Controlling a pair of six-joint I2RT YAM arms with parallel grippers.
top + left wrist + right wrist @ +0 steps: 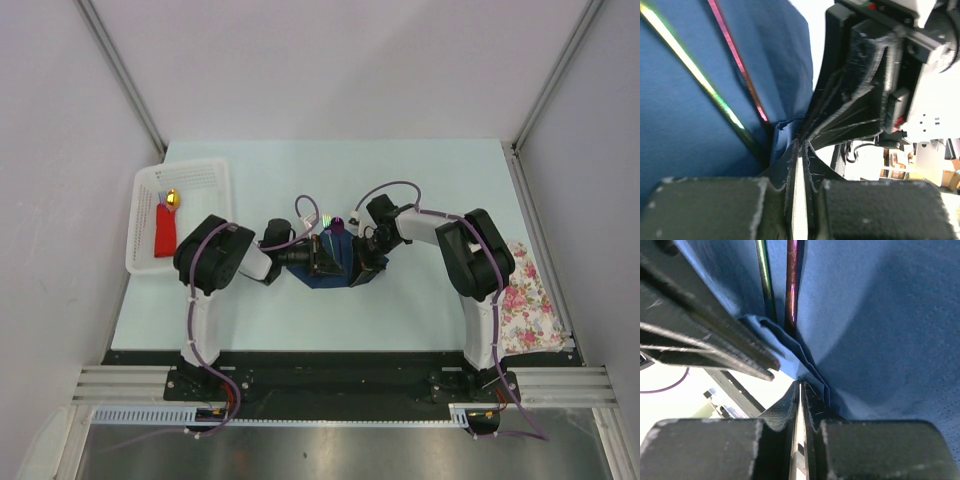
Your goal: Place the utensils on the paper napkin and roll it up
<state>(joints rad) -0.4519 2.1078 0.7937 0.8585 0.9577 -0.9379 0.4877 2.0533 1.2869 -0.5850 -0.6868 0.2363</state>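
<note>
The navy paper napkin [336, 274] lies mid-table under both grippers. Two slim iridescent utensils [335, 227] rest on it, their shiny ends poking out at the far side. In the left wrist view the napkin [680, 130] fills the left, crossed by a green-yellow utensil [700, 80] and a pink one [740, 65]. My left gripper [801, 145] is shut, its tips on the napkin's crumpled near edge. In the right wrist view my right gripper [801, 383] is shut on the folded layers of the napkin [880, 315], right beside the utensils [791, 285]. The two grippers almost touch.
A white basket [148, 182] at the left holds a red flat object [165, 232] and a gold spoon [173, 198]. A floral cloth [525, 300] lies at the right table edge. The right gripper's black fingers [855, 100] crowd the left wrist view.
</note>
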